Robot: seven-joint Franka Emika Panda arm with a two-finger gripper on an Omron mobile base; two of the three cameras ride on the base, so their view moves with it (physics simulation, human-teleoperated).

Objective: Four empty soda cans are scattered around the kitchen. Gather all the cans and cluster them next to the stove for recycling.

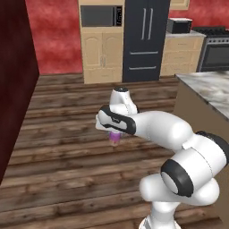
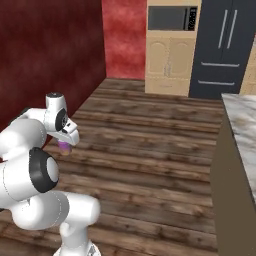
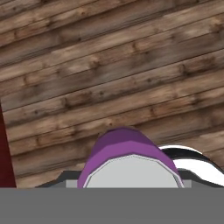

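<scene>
The hand (image 1: 115,134) is hanging low over the wooden floor (image 1: 67,147), clenched around the purple soda can (image 1: 115,138), which is sticking out just beneath the wrist. In the hand view the can (image 3: 124,153) is sitting right up against the camera, its silver top facing the lens and its purple body running away toward the floorboards, so its long axis is lying along the hand's own line. From the right base view the can (image 2: 65,145) is showing as a small purple stub under the hand (image 2: 66,142), pointing down at the planks.

Ahead, across open floor, a dark fridge (image 1: 146,38) is standing between tan cabinets (image 1: 103,53) carrying a built-in microwave (image 1: 101,16). The stove (image 1: 215,49) is standing far off at the right end of that wall, with a microwave (image 1: 179,25) beside it. A marble counter (image 1: 210,89) is jutting in on the right, between the arm and the stove. A dark red wall (image 1: 15,80) is closing the left side.
</scene>
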